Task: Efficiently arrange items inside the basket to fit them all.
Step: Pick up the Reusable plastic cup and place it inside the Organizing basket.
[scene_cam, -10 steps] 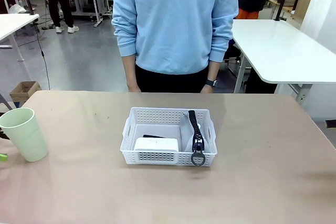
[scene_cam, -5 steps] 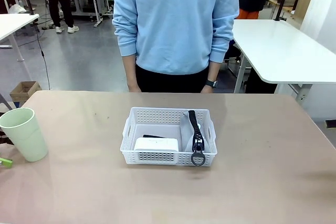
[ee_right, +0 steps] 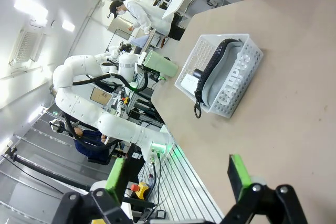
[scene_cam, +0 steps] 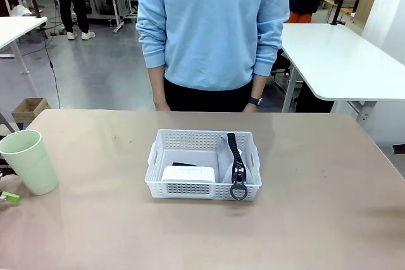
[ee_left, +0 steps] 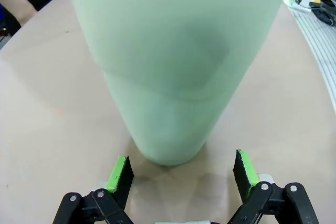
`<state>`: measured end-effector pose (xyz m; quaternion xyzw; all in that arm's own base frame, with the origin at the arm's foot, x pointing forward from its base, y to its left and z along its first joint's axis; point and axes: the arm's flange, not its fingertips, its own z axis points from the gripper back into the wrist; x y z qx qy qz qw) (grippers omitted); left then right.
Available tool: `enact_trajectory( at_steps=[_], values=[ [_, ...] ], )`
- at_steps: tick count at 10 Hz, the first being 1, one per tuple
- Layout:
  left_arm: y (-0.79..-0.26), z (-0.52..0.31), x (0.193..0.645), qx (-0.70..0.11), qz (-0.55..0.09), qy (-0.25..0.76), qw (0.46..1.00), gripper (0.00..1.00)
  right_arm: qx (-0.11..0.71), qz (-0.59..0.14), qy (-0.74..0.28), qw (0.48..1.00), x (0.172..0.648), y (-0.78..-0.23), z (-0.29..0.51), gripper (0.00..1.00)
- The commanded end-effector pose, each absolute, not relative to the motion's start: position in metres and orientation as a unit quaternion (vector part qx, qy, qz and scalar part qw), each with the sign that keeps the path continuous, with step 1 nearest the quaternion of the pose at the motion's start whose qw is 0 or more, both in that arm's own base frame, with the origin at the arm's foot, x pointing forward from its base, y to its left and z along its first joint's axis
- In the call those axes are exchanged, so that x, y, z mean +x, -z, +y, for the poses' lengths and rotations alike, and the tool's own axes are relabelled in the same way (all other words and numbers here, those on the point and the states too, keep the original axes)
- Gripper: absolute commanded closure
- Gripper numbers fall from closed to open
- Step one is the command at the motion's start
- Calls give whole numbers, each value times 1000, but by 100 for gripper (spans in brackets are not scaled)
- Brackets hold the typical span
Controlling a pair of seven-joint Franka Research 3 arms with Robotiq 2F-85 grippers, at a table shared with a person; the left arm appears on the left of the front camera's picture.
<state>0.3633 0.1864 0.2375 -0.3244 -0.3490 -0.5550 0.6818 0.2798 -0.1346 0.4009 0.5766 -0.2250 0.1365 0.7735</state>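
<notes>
Pale green plastic cup (scene_cam: 28, 161) upright at the table's left edge, well apart from the white lattice plastic basket (scene_cam: 190, 189).
Left gripper (ee_left: 181, 170) spread wide at its base, not touching; cup looks light, stiff, slick, so pinch low on the wall.

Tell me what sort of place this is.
Probably a robotics lab or workshop: a white robot arm works at the tan table, more white worktables stand beyond it, and the bare grey floor looks industrial.

Perforated white plastic basket (scene_cam: 190, 189); matt pale green cup (scene_cam: 28, 161); smooth tabletop (scene_cam: 316, 219).
</notes>
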Motion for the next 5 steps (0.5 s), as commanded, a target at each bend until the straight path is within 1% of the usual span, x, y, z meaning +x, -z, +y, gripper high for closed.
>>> enact_trajectory(
  at_steps=[1,5],
  values=[
    [-235,174,359,-334,-356,554,674,0,579,-230,-141,769,279,-402,-134,0],
    [-234,161,354,-350,-359,557,662,0,579,-230,-141,769,279,-402,-134,0]
  ],
)
